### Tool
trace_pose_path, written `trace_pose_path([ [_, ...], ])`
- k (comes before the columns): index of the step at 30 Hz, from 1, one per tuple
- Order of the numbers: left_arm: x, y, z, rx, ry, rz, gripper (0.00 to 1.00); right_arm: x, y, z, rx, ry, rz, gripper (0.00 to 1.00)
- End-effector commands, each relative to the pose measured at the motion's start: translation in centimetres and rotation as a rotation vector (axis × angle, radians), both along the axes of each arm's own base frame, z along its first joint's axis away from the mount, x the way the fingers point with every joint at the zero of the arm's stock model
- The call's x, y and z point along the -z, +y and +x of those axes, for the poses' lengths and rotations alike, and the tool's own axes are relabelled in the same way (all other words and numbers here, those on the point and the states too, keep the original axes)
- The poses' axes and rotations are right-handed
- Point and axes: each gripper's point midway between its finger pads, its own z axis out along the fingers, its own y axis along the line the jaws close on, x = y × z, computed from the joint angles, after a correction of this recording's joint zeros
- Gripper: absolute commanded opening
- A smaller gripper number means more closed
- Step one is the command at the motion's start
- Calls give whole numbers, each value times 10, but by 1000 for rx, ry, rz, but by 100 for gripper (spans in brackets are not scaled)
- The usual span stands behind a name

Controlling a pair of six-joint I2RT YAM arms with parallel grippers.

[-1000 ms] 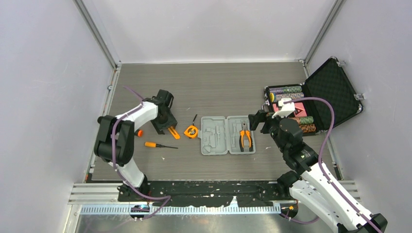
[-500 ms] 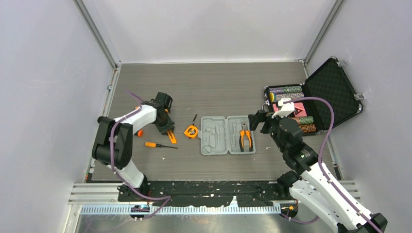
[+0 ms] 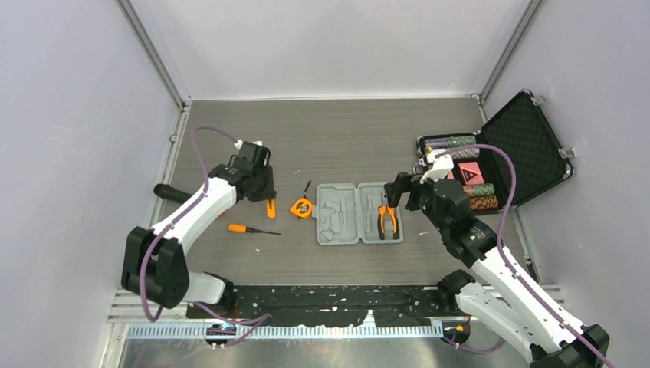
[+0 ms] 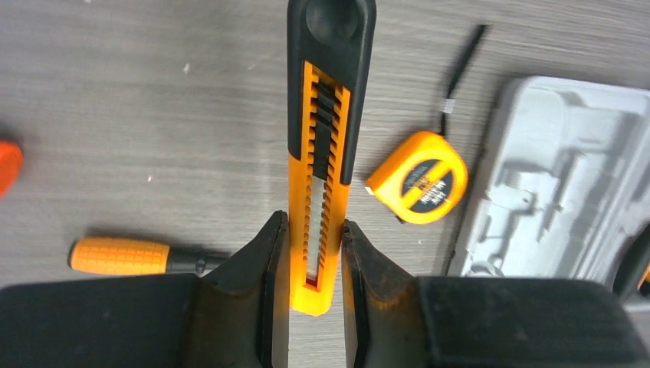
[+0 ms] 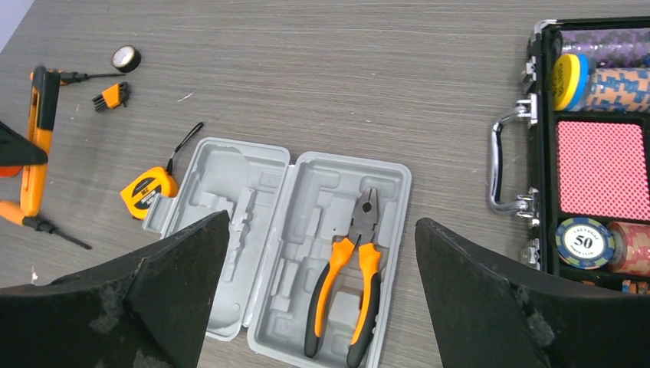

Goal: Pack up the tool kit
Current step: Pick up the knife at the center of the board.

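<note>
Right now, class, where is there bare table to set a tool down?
Bare: the broad strip behind the grey case, up to the back wall; also the strip before it. Crowded: left, around tape measure, screwdriver and knife.

Poker chip (image 5: 584,242): is showing the number "50" in dark figures on its pale middle. It is lying flat in a compartment of the black case (image 5: 541,130), seen from the right wrist.
Chip's small print: a short line of lettering is curving above the "50", too small to make out.
Tape measure (image 4: 418,178): is carrying a round dark label with lettering along a slanting orange band, and the words are coming out too blurred to read.
</note>
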Motion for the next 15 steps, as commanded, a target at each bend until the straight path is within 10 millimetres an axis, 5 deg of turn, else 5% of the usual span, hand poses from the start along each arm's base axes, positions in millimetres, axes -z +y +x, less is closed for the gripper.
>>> trace_pose_path([
  [1, -66, -28, 22, 292, -284, 50, 0, -26, 17, 1, -83, -14, 17, 95],
  [8, -124, -72, 4, 758, -556, 189, 0, -42, 60, -12, -319, 27, 88, 95],
  [15, -149, -108, -27, 1140, -738, 331, 0, -53, 94, -24, -520, 135, 114, 96],
])
